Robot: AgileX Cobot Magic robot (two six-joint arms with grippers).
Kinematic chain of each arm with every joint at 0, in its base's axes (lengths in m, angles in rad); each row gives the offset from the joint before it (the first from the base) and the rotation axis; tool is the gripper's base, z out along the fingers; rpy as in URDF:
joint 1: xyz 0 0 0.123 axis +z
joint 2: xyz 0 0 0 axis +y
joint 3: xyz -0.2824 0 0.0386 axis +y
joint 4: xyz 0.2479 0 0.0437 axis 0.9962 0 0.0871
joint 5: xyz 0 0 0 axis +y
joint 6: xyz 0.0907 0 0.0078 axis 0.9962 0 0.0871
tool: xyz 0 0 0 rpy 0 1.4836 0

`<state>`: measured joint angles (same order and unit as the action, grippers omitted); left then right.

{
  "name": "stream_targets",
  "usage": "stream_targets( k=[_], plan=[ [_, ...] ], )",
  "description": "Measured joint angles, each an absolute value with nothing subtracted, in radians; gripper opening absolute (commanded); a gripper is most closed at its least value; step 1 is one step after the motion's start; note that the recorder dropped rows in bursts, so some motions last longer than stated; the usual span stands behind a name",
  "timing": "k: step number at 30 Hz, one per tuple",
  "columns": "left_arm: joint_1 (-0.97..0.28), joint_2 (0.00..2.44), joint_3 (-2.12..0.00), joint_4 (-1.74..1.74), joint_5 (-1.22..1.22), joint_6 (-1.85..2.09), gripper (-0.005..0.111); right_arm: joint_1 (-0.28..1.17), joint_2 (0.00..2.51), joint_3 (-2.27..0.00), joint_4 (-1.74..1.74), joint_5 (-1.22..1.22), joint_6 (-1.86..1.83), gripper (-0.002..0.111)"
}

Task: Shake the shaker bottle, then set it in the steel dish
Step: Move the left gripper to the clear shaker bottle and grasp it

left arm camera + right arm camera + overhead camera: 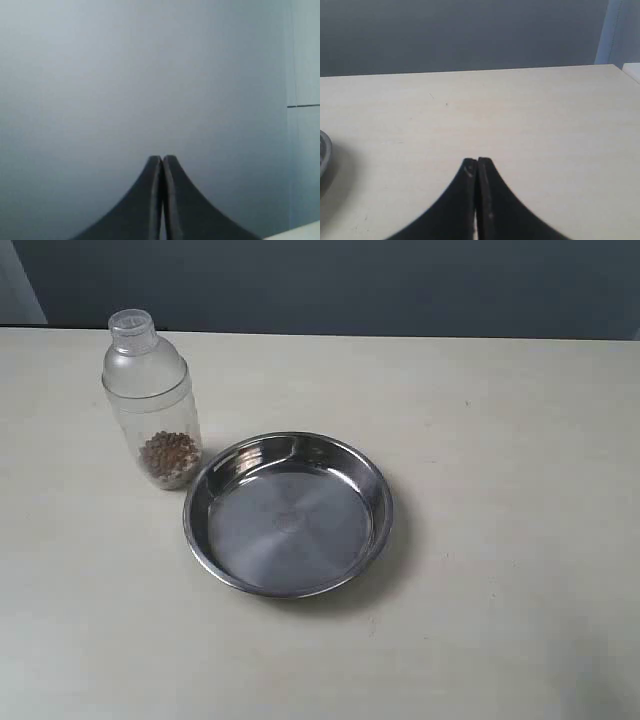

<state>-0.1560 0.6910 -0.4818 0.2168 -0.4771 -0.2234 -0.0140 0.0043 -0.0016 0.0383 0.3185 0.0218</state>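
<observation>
The shaker bottle (pixel 152 398) stands upright on the table at the left of the exterior view, clear with a frosted domed top, small cap and brown pellets at its bottom. Just right of it lies the steel dish (pixel 372 488), round, shiny and with nothing in it; its rim edge (pixel 323 155) also shows in the right wrist view. Neither arm appears in the exterior view. My left gripper (pixel 162 159) is shut on nothing and faces a plain grey wall. My right gripper (pixel 477 161) is shut on nothing above bare tabletop, well away from the dish.
The pale table (pixel 500 440) runs back to a dark grey wall (pixel 350 280). In the right wrist view the table's far edge (pixel 520 69) meets that wall, with a light curtain (pixel 622 30) at the corner.
</observation>
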Motion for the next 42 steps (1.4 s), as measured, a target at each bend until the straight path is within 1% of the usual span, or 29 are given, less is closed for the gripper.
stream_targets(
  k=[5, 8, 13, 17, 19, 22, 23, 25, 27, 28, 29, 35, 42],
  plan=[
    [-0.156, 0.91, -0.5, 0.217, -0.508, -0.268, 0.001, -0.014, 0.004, -0.002, 0.038, 0.318, 0.022, -0.001],
    [-0.156, 0.989, -0.5, 0.217, -0.533, -0.31, 0.001, -0.014, 0.004, -0.002, 0.038, 0.318, 0.022, -0.001],
    [-0.156, 1.02, -0.5, 0.219, -0.554, -0.324, 0.001, -0.014, 0.004, -0.002, 0.038, 0.318, 0.022, -0.001],
    [-0.156, 1.02, -0.5, 0.224, -0.555, -0.263, 0.001, -0.014, 0.004, -0.002, 0.038, 0.318, 0.022, -0.001],
    [-0.156, 1.02, -0.5, 0.224, -0.555, -0.246, 0.003, -0.014, 0.004, -0.002, 0.038, 0.318, 0.022, -0.001],
    [-0.156, 1.02, -0.5, 0.298, -0.56, -0.236, 0.02, -0.014, 0.004, -0.002, 0.038, 0.318, 0.022, -0.001],
    [-0.156, 1.023, -0.5, 0.34, -0.57, -0.234, 0.03, -0.014, 0.004, -0.002, 0.038, 0.318, 0.022, -0.001],
    [-0.156, 1.032, -0.5, 0.385, -0.6, -0.231, 0.056, -0.014, 0.004, -0.002, 0.038, 0.318, 0.022, -0.001],
    [-0.156, 1.045, -0.5, 0.392, -0.625, -0.231, 0.087, -0.014, 0.004, -0.002, 0.038, 0.318, 0.022, -0.001],
    [-0.156, 1.056, -0.5, 0.381, -0.633, -0.223, 0.1, -0.014, 0.004, -0.002, 0.038, 0.318, 0.022, -0.001],
    [-0.156, 1.069, -0.5, 0.362, -0.64, -0.216, 0.105, -0.014, 0.004, -0.002, 0.038, 0.318, 0.022, -0.001],
    [-0.156, 1.172, -0.5, 0.309, -0.696, -0.209, 0.105, -0.014, 0.004, -0.002, 0.038, 0.318, 0.022, -0.001],
    [-0.148, 1.332, -0.501, 0.21, -0.823, -0.202, 0.105, -0.014, 0.004, -0.002, 0.038, 0.318, 0.022, -0.001]
  ],
)
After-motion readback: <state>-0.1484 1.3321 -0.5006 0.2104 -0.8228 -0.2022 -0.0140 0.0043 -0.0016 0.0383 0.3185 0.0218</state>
